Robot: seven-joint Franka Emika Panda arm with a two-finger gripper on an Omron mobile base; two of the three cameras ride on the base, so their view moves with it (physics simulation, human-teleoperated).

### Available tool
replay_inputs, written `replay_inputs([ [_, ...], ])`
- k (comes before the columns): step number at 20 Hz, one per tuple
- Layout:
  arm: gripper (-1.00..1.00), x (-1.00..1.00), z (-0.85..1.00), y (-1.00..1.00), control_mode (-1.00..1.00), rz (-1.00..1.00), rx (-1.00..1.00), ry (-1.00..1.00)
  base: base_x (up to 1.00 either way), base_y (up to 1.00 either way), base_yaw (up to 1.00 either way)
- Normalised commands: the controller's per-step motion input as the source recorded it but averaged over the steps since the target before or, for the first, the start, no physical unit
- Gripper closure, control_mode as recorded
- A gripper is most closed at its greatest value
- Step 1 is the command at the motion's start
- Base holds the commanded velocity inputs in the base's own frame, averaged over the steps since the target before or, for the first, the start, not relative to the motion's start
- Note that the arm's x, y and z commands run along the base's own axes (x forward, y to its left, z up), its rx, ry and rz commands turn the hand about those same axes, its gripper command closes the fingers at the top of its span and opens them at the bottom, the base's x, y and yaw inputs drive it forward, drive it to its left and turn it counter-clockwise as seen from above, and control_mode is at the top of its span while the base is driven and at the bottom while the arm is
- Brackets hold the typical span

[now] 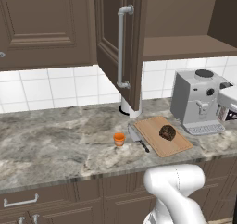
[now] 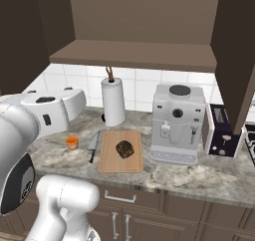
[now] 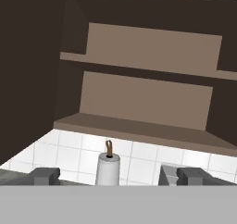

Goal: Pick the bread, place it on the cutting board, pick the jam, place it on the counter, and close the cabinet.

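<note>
The long grey-brown marbled stone counter (image 1: pixel 55 144) carries a light wooden cutting board (image 2: pixel 121 163), tiny orange jam jar (image 1: pixel 119 139), knife (image 1: pixel 137 138), white paper-towel roll (image 2: pixel 113 101), grey coffee machine (image 2: pixel 177 123) and dark toaster (image 2: pixel 220 130), all lying below and ahead of the pincer.

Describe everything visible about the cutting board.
The cutting board is a flat, rectangular, light-brown wooden slab with visible grain. It lies flat on the marbled counter, in front of the paper towel roll and beside the coffee machine. The dark, lumpy bread rests on it near its middle. A knife lies on the counter along one long edge. The orange jam stands apart, beyond the knife.
</note>
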Motion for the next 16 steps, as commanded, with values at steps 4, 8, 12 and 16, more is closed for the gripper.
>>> replay_inputs([
  [4, -1.00, -0.27, 0.02, 0.12, -1.00, 0.03, 0.00, 0.00, 0.00, 0.00, 0.00],
  [8, -1.00, -0.17, 0.00, 0.15, -1.00, 0.07, 0.00, 0.00, 0.00, 0.00, 0.00],
  [12, -1.00, -0.18, 0.00, 0.17, -1.00, 0.08, 0.00, 0.00, 0.00, 0.00, 0.00],
  [16, -1.00, -0.13, 0.00, 0.21, -1.00, 0.08, 0.00, 0.00, 0.00, 0.00, 0.00],
])
